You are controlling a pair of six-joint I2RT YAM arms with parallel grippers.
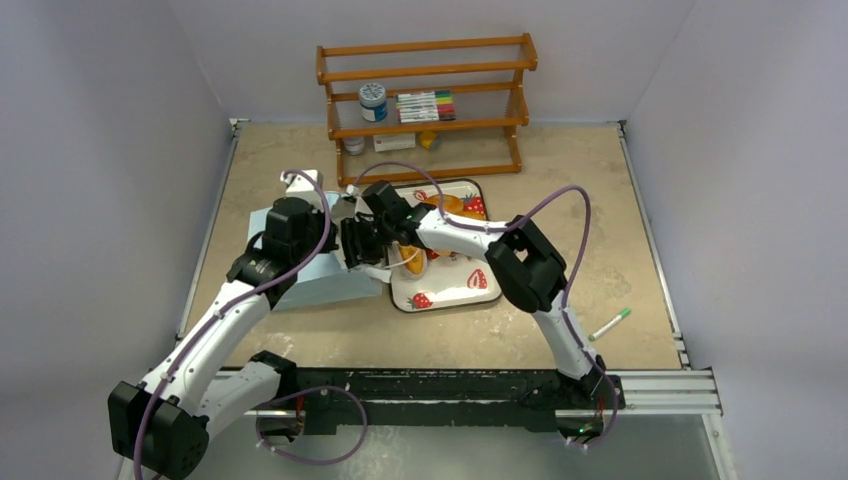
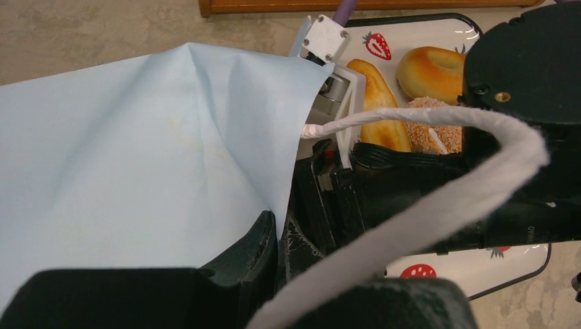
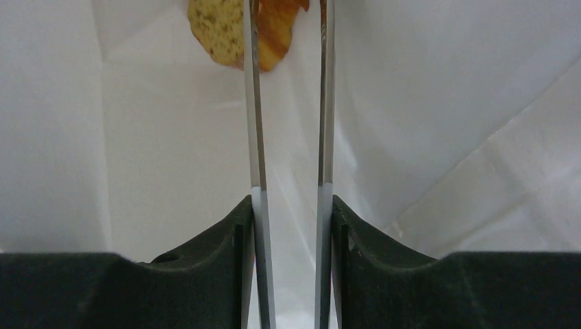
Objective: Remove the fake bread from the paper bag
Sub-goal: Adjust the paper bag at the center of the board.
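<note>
The paper bag (image 1: 315, 280) lies on its side left of the worktop's (image 1: 560, 200) middle, with its mouth turned to the strawberry-print tray (image 1: 450, 285) just beside it, toward the far edge. The left gripper (image 2: 274, 236) is closed on the bag's upper rim, and a white cord handle (image 2: 479, 178) loops across in front of it.

The right gripper (image 3: 288, 41) reaches through the mouth into the white interior. It holds metal tongs, whose thin arms stand a narrow gap apart. A speckled brown piece (image 3: 216, 27) and an orange-brown piece (image 3: 277, 27) of the fake bread lie at the bag's far end, by the tong tips. The orange-brown one shows between the tongs' arms without spanning them. Whether the tips touch it cannot be told.

The rest of the bread seen lies on the tray: a long golden loaf (image 2: 377, 103), an orange-brown ring (image 2: 428, 68) beside it and a crumb-coated bun (image 2: 431, 133) touching the loaf.

A wooden shelf (image 1: 430, 85) with markers and a jar stands at the far edge. A green pen (image 1: 610, 325) lies near the right edge.
</note>
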